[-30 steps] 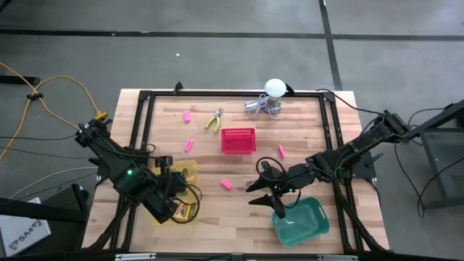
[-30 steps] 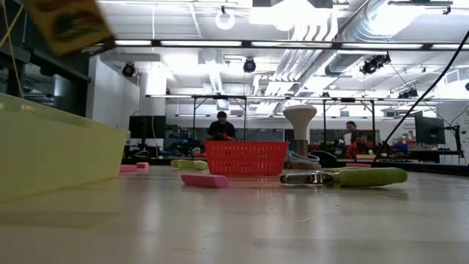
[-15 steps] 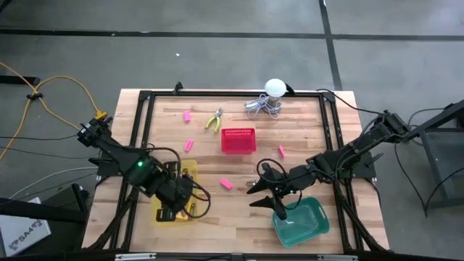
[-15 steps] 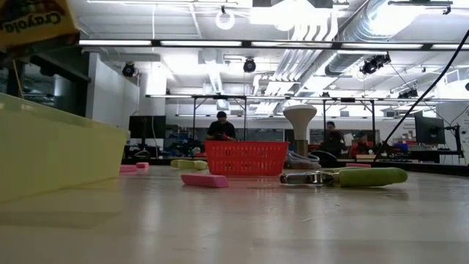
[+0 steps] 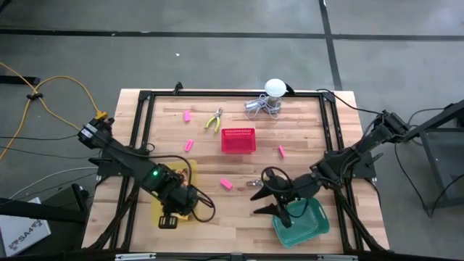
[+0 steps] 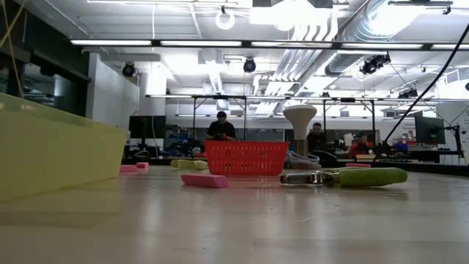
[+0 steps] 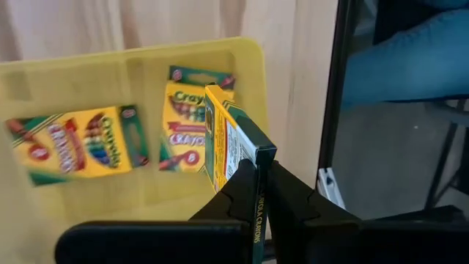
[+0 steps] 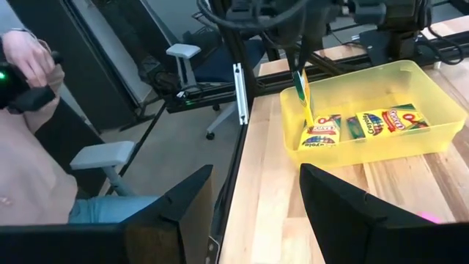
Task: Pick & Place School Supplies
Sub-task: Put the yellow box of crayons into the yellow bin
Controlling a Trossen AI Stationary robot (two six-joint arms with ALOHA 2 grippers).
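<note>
The left gripper is clamped narrow on the thin edge of a small yellow-and-green cardboard crayon box, hanging it upright over the shallow yellow plastic tray at the near left of the surface. Two more flat crayon boxes lie face-up on the tray floor below it. That box looks light and fairly stiff, though it is thin card, so a hard squeeze could dent it; pinching across the narrow sides, as here, seems the sensible hold, and the glossy print may be a touch slippery.

Over on the near right, the right gripper hovers with its fingers spread wide and nothing between them, just beside the teal plastic tray.

Out on the pale wooden surface: a small pink eraser block near the middle, more pink blocks further off, small pliers with yellow-green handles at the far side, and a red mesh basket near the centre. A white ball with coiled wire sits at the far edge.

Beyond the surface is a bright workshop with ceiling pipes and people seated at benches; a person's hand shows beside the rig.
</note>
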